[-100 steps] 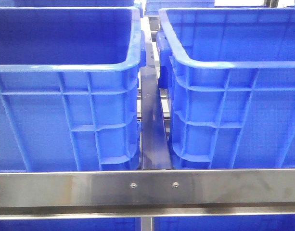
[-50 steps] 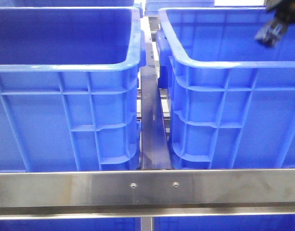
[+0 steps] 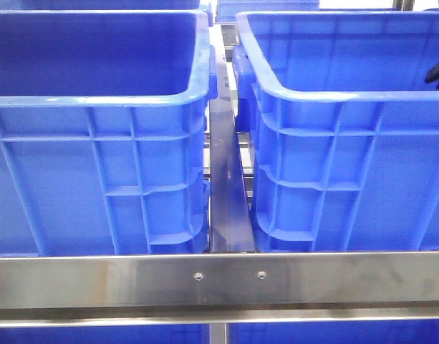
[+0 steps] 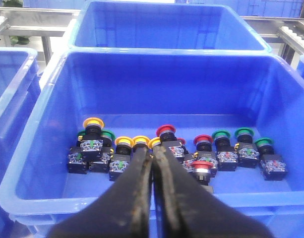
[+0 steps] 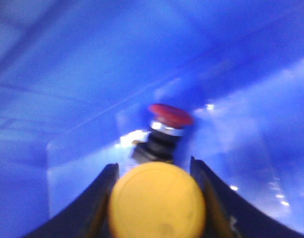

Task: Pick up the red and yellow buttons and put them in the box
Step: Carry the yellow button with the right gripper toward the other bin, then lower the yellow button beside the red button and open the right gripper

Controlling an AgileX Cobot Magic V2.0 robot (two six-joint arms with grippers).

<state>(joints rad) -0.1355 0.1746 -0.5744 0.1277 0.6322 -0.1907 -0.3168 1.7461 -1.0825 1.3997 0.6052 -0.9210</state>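
Note:
In the right wrist view my right gripper (image 5: 152, 164) is shut on a yellow button (image 5: 156, 201), whose cap fills the gap between the fingers. Just beyond it a red button (image 5: 170, 115) lies on the floor of a blue box (image 5: 67, 74); the picture is blurred. In the front view only a dark bit of the right gripper (image 3: 437, 72) shows, inside the right blue box (image 3: 334, 93). My left gripper (image 4: 152, 154) is shut and empty above a blue bin (image 4: 156, 94). That bin holds red buttons (image 4: 166, 131), yellow buttons (image 4: 93, 122) and green buttons (image 4: 221, 134).
A second blue bin (image 3: 97, 100) stands at the left in the front view, with a dark metal rail (image 3: 226, 186) between the two. A steel bar (image 3: 219, 279) runs across the front. More blue bins (image 4: 166, 25) stand behind the one with the buttons.
The right gripper came into the front view at the top right, then moved down and right to the frame's edge inside the right box.

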